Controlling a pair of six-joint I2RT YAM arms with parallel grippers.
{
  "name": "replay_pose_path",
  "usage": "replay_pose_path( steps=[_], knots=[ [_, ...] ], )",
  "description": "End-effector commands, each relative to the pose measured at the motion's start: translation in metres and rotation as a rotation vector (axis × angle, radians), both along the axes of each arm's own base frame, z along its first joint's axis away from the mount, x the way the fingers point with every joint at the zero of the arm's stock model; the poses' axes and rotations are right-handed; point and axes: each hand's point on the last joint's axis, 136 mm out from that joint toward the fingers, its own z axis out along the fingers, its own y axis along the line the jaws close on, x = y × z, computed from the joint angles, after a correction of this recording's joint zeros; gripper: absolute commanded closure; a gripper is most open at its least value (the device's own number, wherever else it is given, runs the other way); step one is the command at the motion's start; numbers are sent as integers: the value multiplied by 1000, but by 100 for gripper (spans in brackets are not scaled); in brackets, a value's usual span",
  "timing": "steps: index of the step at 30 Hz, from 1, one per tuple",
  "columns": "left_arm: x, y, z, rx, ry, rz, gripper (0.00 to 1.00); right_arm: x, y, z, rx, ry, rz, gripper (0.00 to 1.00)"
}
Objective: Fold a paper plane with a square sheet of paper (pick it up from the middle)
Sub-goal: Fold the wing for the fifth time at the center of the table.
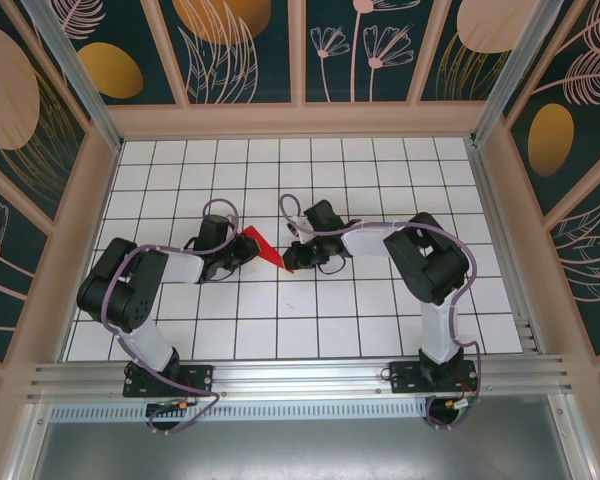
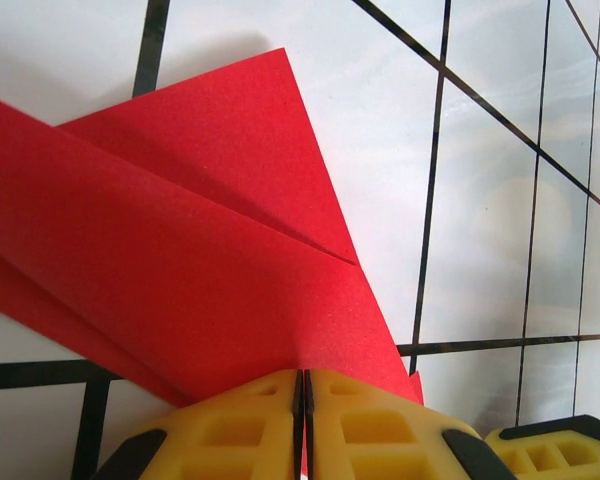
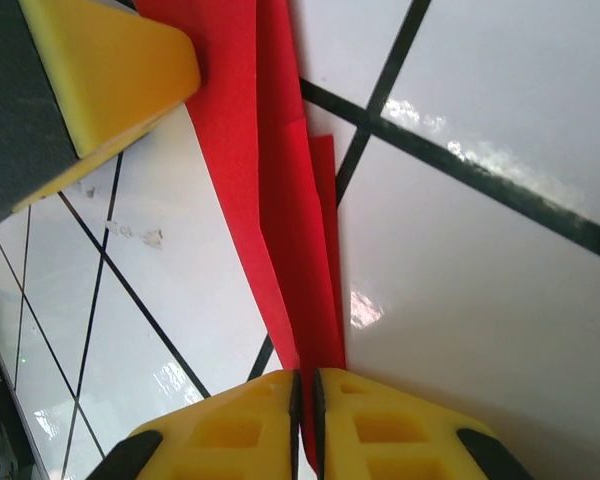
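The half-folded red paper plane (image 1: 263,247) hangs just above the table (image 1: 380,160), or possibly rests on it. The left end effector (image 2: 302,378) pinches its broad end and the right end effector (image 3: 306,378) its narrow end. The plane's long axis runs between them, so both arms are equally near.

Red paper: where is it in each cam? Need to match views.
Top external: red paper is a pointed shape at mid-table, between the arm tips.
Left wrist: fills left and centre, pinched at the bottom by the left gripper.
Right wrist: narrow strip from top to bottom centre, pinched by the right gripper.
Shared landmark: black grid lines on the white table.
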Motion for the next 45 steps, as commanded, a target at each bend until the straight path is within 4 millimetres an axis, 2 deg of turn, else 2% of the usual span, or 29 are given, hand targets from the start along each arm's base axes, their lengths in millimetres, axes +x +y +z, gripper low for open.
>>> replay_pose_path(
  steps=[1,7,12,18,27,31,34,38,41,45],
  knots=[
    [-20,17,-45,115,137,27,88,-8,-20,-10,-79,24,-14,88],
    [-19,17,-44,117,136,23,88,-6,-18,-2,-32,37,-18,92],
    [-19,17,-44,118,135,21,88,-8,-20,8,-24,6,9,82],
    [-19,16,-45,119,137,17,88,-17,-25,7,-35,-53,89,81],
    [-19,17,-45,120,138,18,88,-7,-34,-6,-93,-51,47,91],
    [-20,17,-45,122,139,17,88,0,-38,0,-85,-71,14,91],
    [-19,17,-45,120,137,17,88,2,-34,14,-54,-102,16,87],
    [-19,16,-45,119,139,16,89,2,-28,29,-35,-165,45,76],
    [-19,16,-45,118,140,15,89,2,-23,26,-63,-189,71,70],
    [-19,16,-46,120,142,14,88,-1,-12,21,-84,-202,112,67]
  ],
)
